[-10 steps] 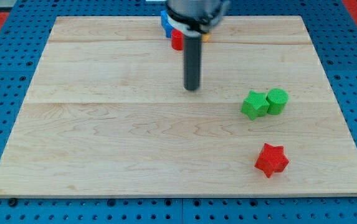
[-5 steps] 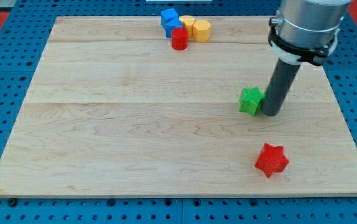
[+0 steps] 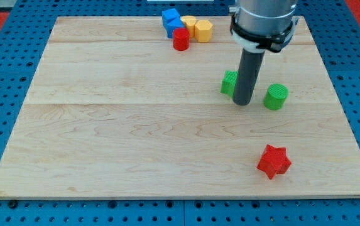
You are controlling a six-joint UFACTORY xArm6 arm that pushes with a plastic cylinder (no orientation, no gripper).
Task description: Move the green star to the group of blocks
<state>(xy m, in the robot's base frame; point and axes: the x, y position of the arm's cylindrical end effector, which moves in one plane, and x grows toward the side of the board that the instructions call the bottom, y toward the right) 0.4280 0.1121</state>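
Arm: hung upright from upper right of frame.
My tip (image 3: 243, 103): against green star (image 3: 229, 83), left of green cylinder (image 3: 276, 96); bare rod, holding nothing.

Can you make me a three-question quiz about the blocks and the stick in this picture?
1. Where is my tip?
A. between the green star and green cylinder
B. beside the red star
C. at the view's left edge

2. How many red blocks are on the board?
A. one
B. two
C. four

3. The green star is:
A. touching the group of blocks
B. apart from the group
C. off the board

Answers: 1 A, the rod stands between them; 2 B, red star plus red cylinder; 3 B, bare wood separates them.
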